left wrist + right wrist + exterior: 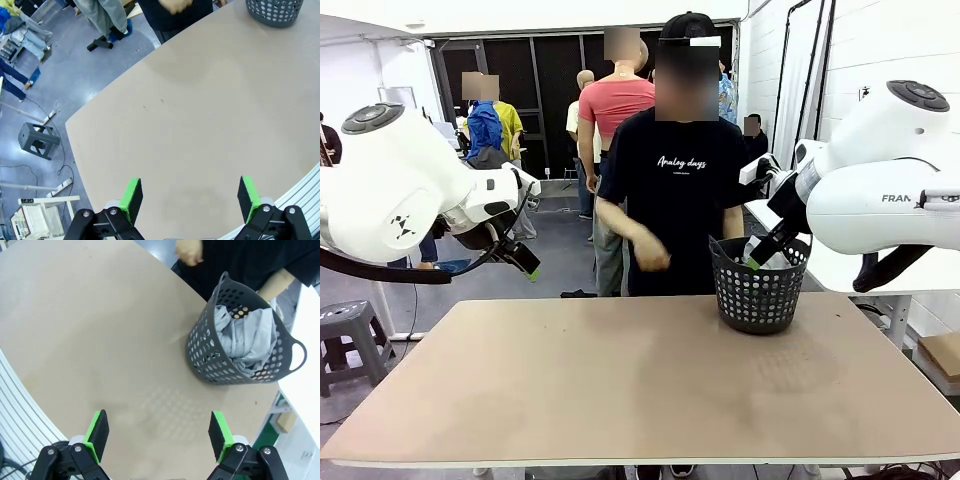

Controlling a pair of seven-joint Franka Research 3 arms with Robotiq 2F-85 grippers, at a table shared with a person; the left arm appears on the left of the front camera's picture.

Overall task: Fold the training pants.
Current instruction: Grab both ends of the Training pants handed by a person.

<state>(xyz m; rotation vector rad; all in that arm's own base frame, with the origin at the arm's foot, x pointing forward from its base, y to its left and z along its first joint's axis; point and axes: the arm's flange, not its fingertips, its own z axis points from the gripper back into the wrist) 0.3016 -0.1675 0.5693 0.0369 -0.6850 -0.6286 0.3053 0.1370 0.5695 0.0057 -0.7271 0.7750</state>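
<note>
The training pants (250, 340) are light grey fabric bunched up inside the black mesh basket (220, 365); in the front view the basket (758, 300) stands at the far right of the table. My left gripper (190, 197) hangs open above the table's left part, nothing between its green pads; in the front view it (528, 266) is raised at the left. My right gripper (159, 432) is open too, high over the table on the near side of the basket, and shows raised in front of the basket's mouth in the front view.
A person in a black T-shirt (675, 190) stands at the far edge of the table, one hand (650, 255) held in front of the body, left of the basket. The brown tabletop (620, 380) is bare apart from the basket. A grey stool (345, 335) stands off the left side.
</note>
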